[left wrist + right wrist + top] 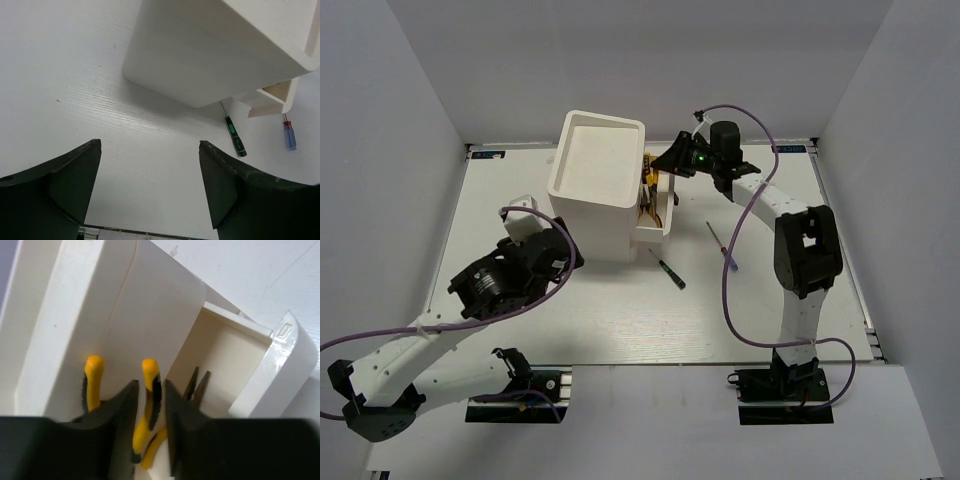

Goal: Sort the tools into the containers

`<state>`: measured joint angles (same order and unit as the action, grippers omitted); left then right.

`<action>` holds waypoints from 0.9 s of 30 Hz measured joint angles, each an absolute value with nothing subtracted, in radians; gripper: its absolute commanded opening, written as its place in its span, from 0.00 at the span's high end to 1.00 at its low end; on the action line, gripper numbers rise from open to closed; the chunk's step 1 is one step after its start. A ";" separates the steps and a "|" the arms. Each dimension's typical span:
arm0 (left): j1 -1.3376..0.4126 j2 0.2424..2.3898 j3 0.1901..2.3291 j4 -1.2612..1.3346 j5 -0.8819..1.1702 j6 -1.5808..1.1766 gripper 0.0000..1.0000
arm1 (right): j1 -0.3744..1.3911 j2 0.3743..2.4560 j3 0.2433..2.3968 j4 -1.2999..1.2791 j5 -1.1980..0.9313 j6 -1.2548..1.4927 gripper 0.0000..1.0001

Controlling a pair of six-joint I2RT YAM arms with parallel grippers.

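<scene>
The containers are white drawers [657, 232] pulled out of the right side of a tall white box [595, 160]. My right gripper [660, 167] hangs over them. In the right wrist view its narrow jaws [150, 382] close round one handle of yellow pliers [150, 370], whose other handle stands left of the fingers. Dark pliers tips [197, 385] show in an open drawer [235, 360]. On the table lie a thin dark-green screwdriver [669, 270] [235, 135] and a blue-handled screwdriver [723, 247] [290, 136]. My left gripper [568, 258] [150, 144] stands open and empty at the box's near left corner [200, 55].
The right arm's purple cable [728, 290] loops over the table beside the blue-handled screwdriver. White walls close in the table on the left, right and back. The left arm's body [500, 280] lies low across the near left of the table.
</scene>
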<state>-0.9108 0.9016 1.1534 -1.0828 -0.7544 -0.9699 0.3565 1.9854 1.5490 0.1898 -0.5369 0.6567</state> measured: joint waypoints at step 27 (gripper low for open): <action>-0.177 1.631 1.934 -0.871 -0.494 -0.467 0.63 | 0.269 1.748 1.528 -0.345 -0.399 0.022 0.61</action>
<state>-0.1772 1.6314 1.9339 -0.8707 -0.4938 -0.4675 0.2687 1.7477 1.5276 -0.3450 -0.3988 0.0219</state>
